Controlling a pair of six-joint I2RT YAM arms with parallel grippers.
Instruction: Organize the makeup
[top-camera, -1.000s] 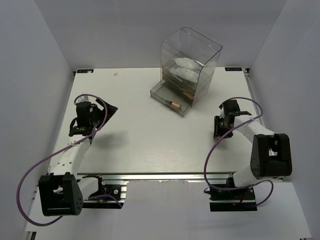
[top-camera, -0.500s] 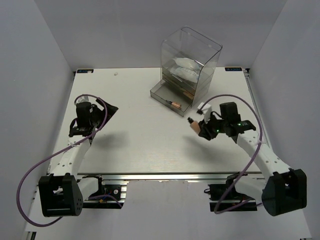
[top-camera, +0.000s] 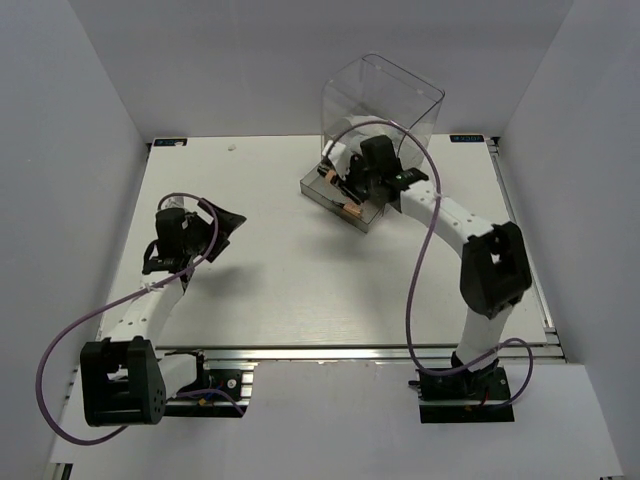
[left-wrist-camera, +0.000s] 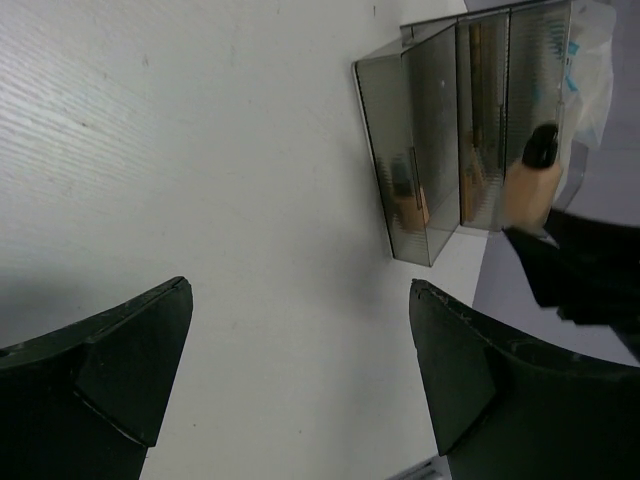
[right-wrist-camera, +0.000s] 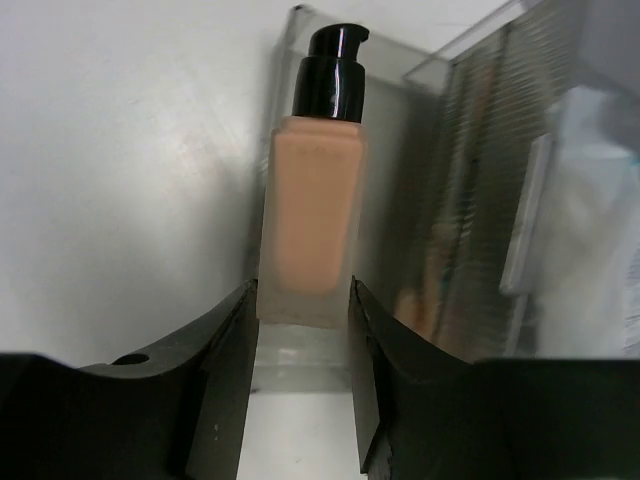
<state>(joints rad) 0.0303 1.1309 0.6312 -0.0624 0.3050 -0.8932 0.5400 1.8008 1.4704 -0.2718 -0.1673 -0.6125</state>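
R gripper (right-wrist-camera: 300, 300) pinched tan bottle (right-wrist-camera: 312, 220) by its base, cap pointing away from fingers, over open drawer (top-camera: 318, 188) of clear box (top-camera: 400, 100). L gripper (left-wrist-camera: 300, 360) spread wide, empty, table (left-wrist-camera: 200, 150) beneath, box ahead-right of it

Foundation bottle (right-wrist-camera: 312, 215) base — hidden between the jaws; packets (right-wrist-camera: 598, 180) blurred, edge-cropped

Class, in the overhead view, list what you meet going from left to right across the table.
left gripper → foundation bottle → right arm's black elbow. The grey drawer and clear box overlap the bottle, so they are omitted.
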